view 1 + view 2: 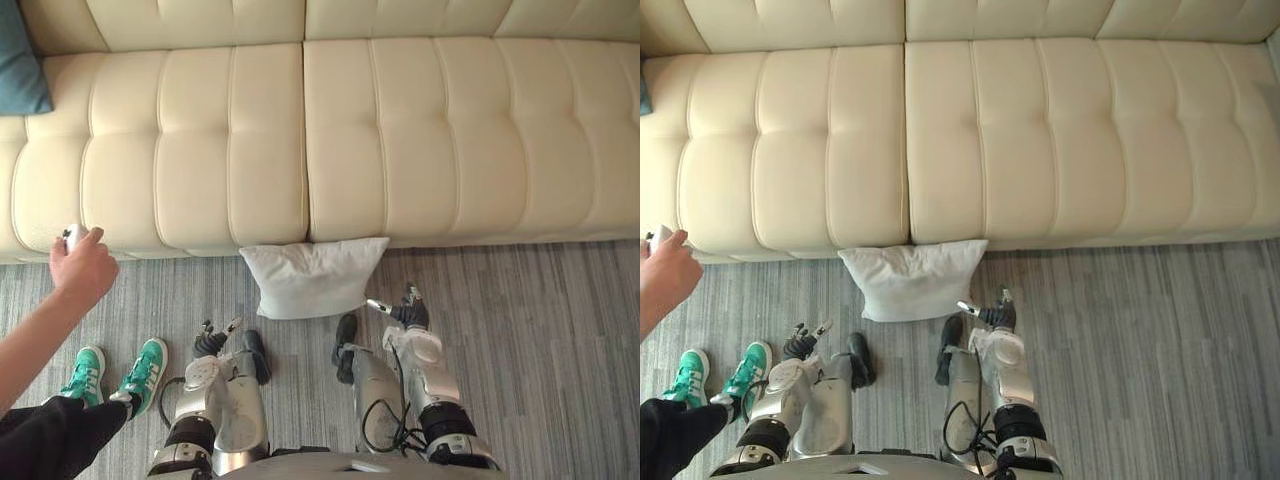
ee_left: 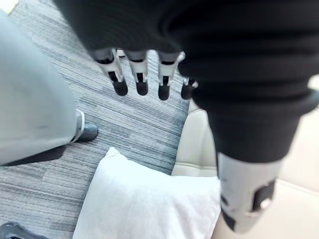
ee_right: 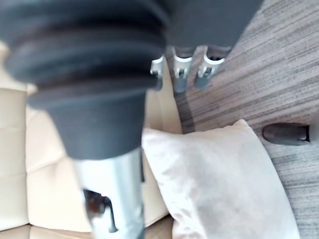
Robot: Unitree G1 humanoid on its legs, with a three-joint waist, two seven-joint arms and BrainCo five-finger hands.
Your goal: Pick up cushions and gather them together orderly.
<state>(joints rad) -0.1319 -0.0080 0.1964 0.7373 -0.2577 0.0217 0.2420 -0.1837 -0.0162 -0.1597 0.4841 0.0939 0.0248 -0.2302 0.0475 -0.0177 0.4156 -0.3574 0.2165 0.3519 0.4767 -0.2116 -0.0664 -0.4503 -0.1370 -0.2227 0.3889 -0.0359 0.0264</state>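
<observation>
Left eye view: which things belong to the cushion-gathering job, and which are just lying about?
Job: white cushion on the floor against the sofa; teal cushion at the sofa's left end; left hand, right hand, both empty.
Lying about: person's hand holding a small white object; green shoes.

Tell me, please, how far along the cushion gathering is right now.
Done: nothing yet. The white cushion lies on the floor against the sofa's front, while a teal cushion sits apart at the sofa's left end. In hand: nothing; the left hand and right hand hang open, low near the white cushion. Left: lifting the white cushion and setting it beside the teal one.
</observation>
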